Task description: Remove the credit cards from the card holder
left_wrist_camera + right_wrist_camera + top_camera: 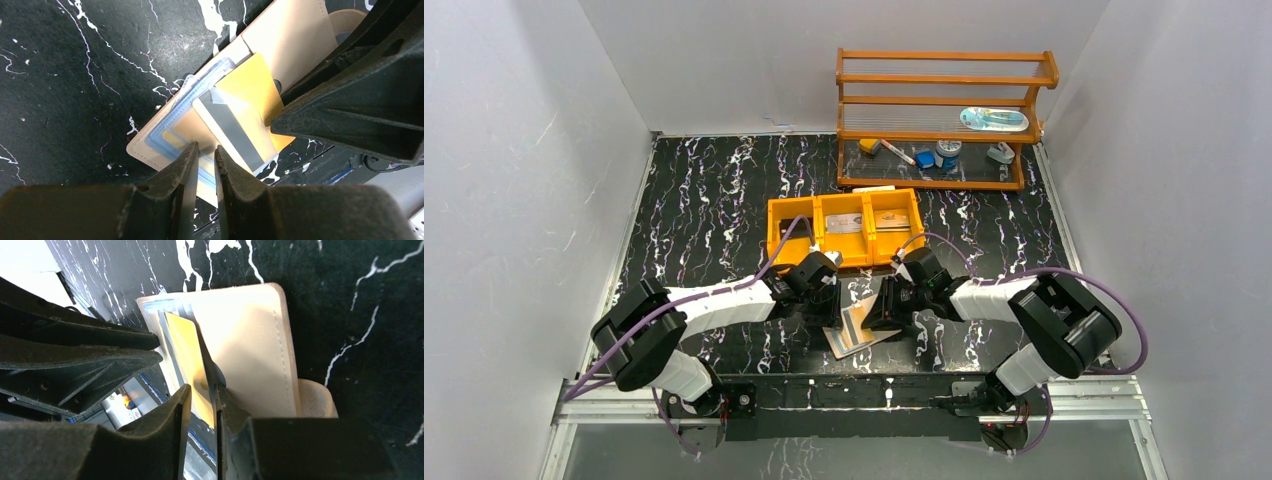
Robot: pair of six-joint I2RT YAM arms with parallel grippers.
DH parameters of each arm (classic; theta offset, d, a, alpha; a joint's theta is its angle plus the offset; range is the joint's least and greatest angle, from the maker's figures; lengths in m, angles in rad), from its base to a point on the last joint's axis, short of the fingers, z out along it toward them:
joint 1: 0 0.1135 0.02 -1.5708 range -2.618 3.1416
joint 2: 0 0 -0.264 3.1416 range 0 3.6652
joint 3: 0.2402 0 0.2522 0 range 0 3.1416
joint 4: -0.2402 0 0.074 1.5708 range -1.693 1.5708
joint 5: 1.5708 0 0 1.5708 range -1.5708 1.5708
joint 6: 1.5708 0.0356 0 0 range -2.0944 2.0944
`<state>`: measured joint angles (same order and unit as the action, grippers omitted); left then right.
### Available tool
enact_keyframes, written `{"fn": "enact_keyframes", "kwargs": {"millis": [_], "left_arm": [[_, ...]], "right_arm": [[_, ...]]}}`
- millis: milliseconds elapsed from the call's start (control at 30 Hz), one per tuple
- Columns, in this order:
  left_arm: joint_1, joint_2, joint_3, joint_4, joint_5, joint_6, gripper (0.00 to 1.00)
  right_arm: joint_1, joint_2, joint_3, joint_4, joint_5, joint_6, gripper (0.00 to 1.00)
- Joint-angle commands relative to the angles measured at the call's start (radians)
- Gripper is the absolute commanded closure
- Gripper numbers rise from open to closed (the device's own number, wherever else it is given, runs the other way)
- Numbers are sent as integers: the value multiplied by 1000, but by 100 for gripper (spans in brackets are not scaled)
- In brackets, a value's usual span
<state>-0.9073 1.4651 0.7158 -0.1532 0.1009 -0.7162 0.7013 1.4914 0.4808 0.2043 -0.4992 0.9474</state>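
Note:
The card holder point(856, 335) lies open on the black marbled table near its front edge, between both grippers. Its tan panel point(295, 40) and blue-edged clear pockets show in the left wrist view. The credit cards stick out of the pockets: an orange-yellow one point(250, 82) and one with a grey stripe point(235, 130). My left gripper point(205, 147) rests its tips on the pocket panel, its jaws a narrow slit apart with nothing between them. My right gripper point(202, 390) is closing on the orange-yellow card point(187, 345), one finger between the card and the tan panel point(250, 340).
An orange three-compartment tray point(844, 198) sits just behind the grippers. A wooden shelf point(944, 100) with small items stands at the back right. White walls close in both sides, and the table's front rail lies just below the holder.

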Motion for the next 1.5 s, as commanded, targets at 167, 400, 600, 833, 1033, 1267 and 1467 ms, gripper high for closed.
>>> {"fn": "enact_keyframes", "kwargs": {"millis": [167,400,600,833,1033,1267,1467], "left_arm": [[-18,37,-35,-131,-19,12,81],[-19,-12,-19,-131,-32,-11,77],[-18,-57,62,-102,-23,-23,62],[-18,-25,117,-37,95,-37,55],[-19,30,71,25,123,-85,55],[-19,117,7,33,121,-147,61],[-20,120,-22,31,106,-133,70]], "right_arm": [[-3,5,-10,43,34,18,87],[-5,-75,-28,-56,145,8,93],[-5,-92,-45,-46,148,37,93],[-5,-152,-82,-62,176,70,92],[-5,-177,-88,-85,200,88,91],[-5,-171,-96,-59,190,109,91],[-5,-178,-92,-57,189,108,84]]}}
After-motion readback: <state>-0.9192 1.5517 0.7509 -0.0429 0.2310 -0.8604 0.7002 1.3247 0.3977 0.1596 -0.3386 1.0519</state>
